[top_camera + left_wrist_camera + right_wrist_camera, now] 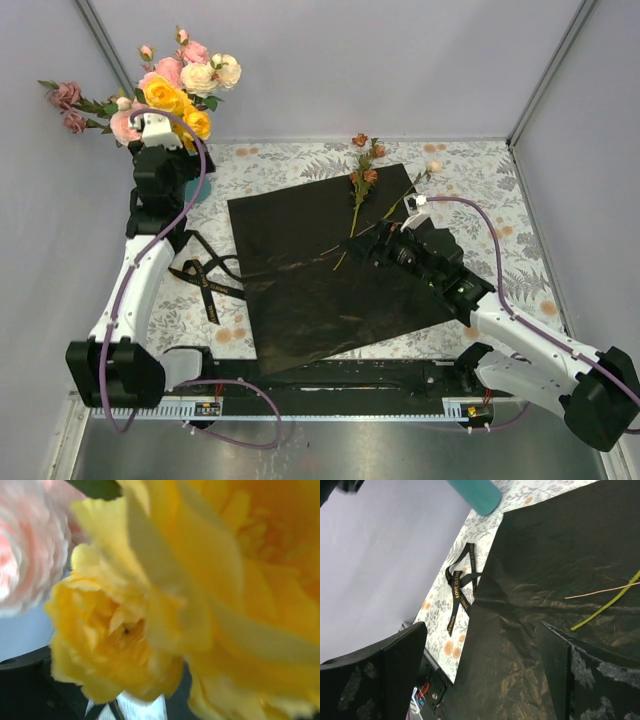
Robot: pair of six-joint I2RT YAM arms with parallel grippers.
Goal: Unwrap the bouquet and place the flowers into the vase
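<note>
Yellow rose (120, 630) crowds left gripper (160, 128), jaws open, right gripper (481, 645) open: top-heavy flowers (185, 80) may tip vase (475, 495) on retreat.

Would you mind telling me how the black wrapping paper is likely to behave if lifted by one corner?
The black paper looks thin and creased, so it would probably sag. Its glossy sheen suggests slipperiness. The stems lying on it might slide off.
</note>
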